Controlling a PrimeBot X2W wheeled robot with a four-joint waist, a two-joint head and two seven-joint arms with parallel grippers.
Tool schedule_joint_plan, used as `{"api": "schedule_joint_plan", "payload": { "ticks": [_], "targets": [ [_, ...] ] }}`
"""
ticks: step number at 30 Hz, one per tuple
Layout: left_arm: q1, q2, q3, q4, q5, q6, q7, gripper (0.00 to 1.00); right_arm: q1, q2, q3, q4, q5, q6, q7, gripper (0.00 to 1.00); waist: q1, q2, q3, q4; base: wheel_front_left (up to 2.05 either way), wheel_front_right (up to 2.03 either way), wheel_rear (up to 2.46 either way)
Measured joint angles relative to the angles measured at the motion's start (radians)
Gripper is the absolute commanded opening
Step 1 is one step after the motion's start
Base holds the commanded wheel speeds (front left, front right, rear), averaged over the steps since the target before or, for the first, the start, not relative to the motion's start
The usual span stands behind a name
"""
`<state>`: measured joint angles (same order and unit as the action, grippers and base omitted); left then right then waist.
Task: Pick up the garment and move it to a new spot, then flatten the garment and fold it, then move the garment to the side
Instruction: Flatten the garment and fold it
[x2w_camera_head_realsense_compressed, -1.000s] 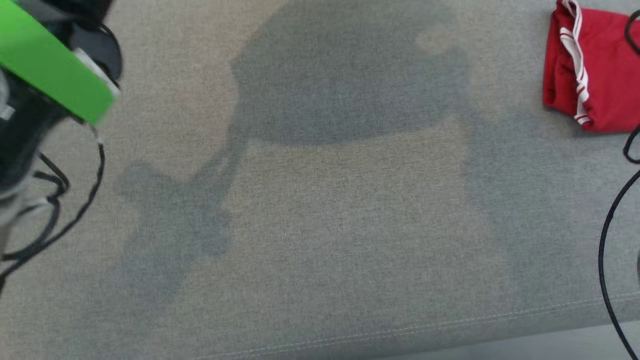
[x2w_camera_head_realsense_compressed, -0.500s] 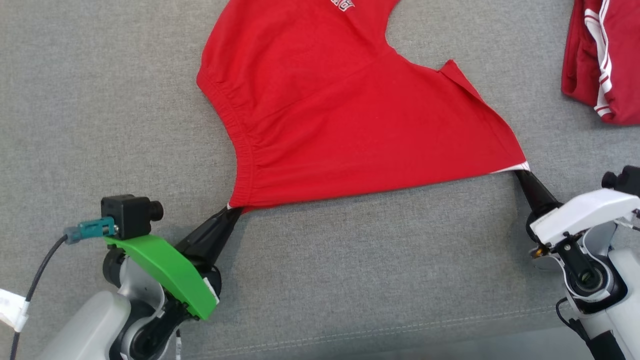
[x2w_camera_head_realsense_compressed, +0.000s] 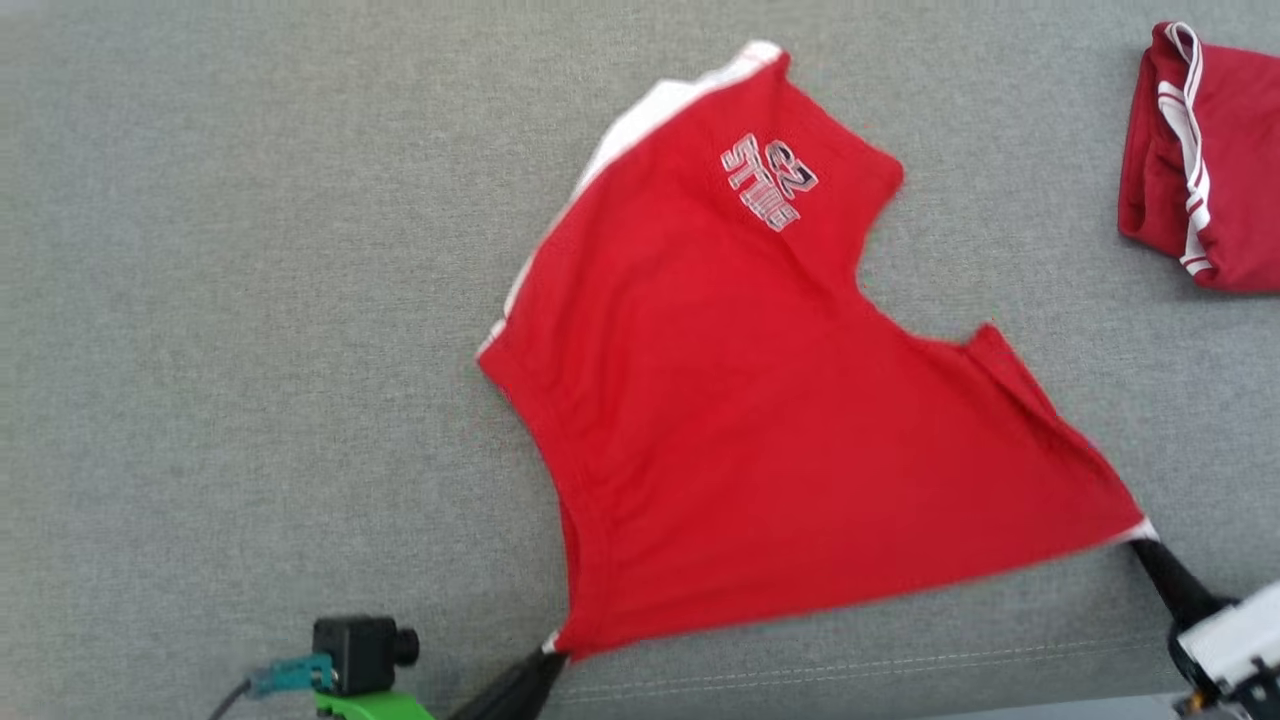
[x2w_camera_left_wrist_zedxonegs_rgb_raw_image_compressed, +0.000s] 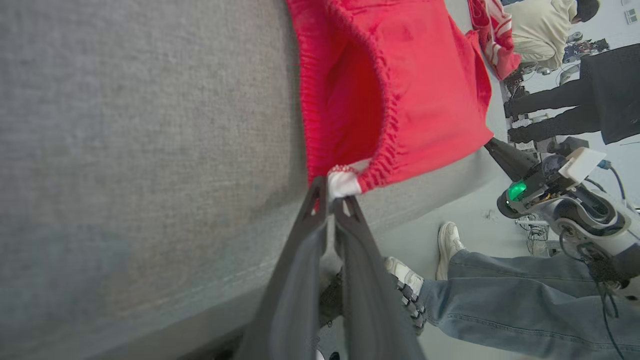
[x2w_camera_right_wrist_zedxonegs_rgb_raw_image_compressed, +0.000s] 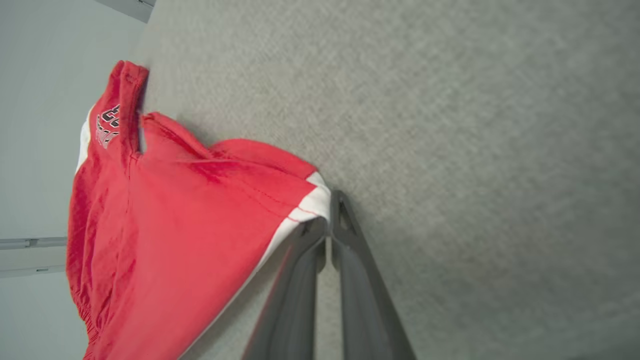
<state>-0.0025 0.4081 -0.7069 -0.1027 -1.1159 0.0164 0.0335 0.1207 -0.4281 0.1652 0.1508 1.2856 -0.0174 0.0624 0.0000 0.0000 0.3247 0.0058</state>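
The garment (x2w_camera_head_realsense_compressed: 760, 430) is a pair of red shorts with white side stripes and a white-outlined logo, spread on the grey cloth surface (x2w_camera_head_realsense_compressed: 250, 350). My left gripper (x2w_camera_head_realsense_compressed: 548, 655) is shut on its elastic waistband corner at the bottom of the head view, and the left wrist view shows that pinch (x2w_camera_left_wrist_zedxonegs_rgb_raw_image_compressed: 334, 192). At the lower right, my right gripper (x2w_camera_head_realsense_compressed: 1143, 540) is shut on the white-striped corner, seen close in the right wrist view (x2w_camera_right_wrist_zedxonegs_rgb_raw_image_compressed: 326, 222). The near edge of the garment (x2w_camera_right_wrist_zedxonegs_rgb_raw_image_compressed: 165, 235) is stretched between the two grippers.
A second red piece with white stripes (x2w_camera_head_realsense_compressed: 1205, 160) lies folded at the far right. The surface's front edge with a stitched seam (x2w_camera_head_realsense_compressed: 850, 668) runs just beyond the grippers. A person's legs and shoes (x2w_camera_left_wrist_zedxonegs_rgb_raw_image_compressed: 475, 295) stand beside the surface, others behind.
The garment has come down onto the surface and slid nearer to me, its logo end now in view. Both grippers have drawn back toward the front edge, holding their corners.
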Motion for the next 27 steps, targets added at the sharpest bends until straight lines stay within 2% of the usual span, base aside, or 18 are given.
{"api": "schedule_joint_plan", "payload": {
  "ticks": [2, 5, 8, 15, 19, 21, 23, 27],
  "targets": [
    [0.027, -0.001, -0.010, -0.002, -0.020, 0.006, 0.011, 0.00, 0.051, -0.010, -0.011, -0.004, 0.020, 0.004, 0.011, 0.00, 0.0000, 0.0000, -0.007, 0.004, 0.00, 0.00, 0.00],
    [0.124, 0.000, -0.045, -0.023, -0.096, 0.014, 0.056, 0.00, 0.230, -0.026, -0.051, -0.023, 0.111, 0.017, 0.054, 0.00, 0.0000, 0.0000, -0.026, 0.032, 0.00, 0.00, 0.00],
    [0.180, 0.015, -0.045, -0.045, -0.151, 0.015, 0.072, 0.00, 0.330, -0.028, -0.052, -0.035, 0.147, 0.029, 0.082, 0.00, 0.0000, 0.0000, -0.037, 0.055, 0.00, 0.00, 0.00],
    [0.192, 0.036, 0.026, -0.137, -0.227, 0.011, 0.067, 0.00, 0.243, -0.095, -0.096, -0.212, 0.160, 0.088, 0.104, 0.00, 0.0000, 0.0000, -0.070, 0.076, 0.00, 0.00, 0.00],
    [0.174, 0.065, 0.058, -0.218, -0.263, 0.005, 0.097, 0.00, 0.167, -0.160, -0.108, -0.313, 0.159, 0.086, 0.141, 0.00, 0.0000, 0.0000, -0.060, 0.082, 0.00, 0.00, 0.00],
    [0.141, 0.076, 0.072, -0.247, -0.277, 0.006, 0.117, 0.00, 0.113, -0.194, -0.106, -0.341, 0.140, 0.072, 0.164, 0.00, 0.0000, 0.0000, -0.049, 0.085, 0.00, 0.00, 0.00],
    [0.098, 0.075, 0.093, -0.274, -0.315, 0.013, 0.136, 0.00, 0.054, -0.224, -0.104, -0.364, 0.120, 0.048, 0.184, 0.00, 0.0000, 0.0000, -0.034, 0.087, 0.00, 0.00, 0.00],
    [-0.003, 0.082, 0.128, -0.300, -0.319, 0.042, 0.172, 0.00, -0.065, -0.260, -0.089, -0.394, 0.079, 0.002, 0.218, 0.00, 0.0000, 0.0000, 0.005, 0.094, 0.00, 0.00, 0.00]
  ]
}}
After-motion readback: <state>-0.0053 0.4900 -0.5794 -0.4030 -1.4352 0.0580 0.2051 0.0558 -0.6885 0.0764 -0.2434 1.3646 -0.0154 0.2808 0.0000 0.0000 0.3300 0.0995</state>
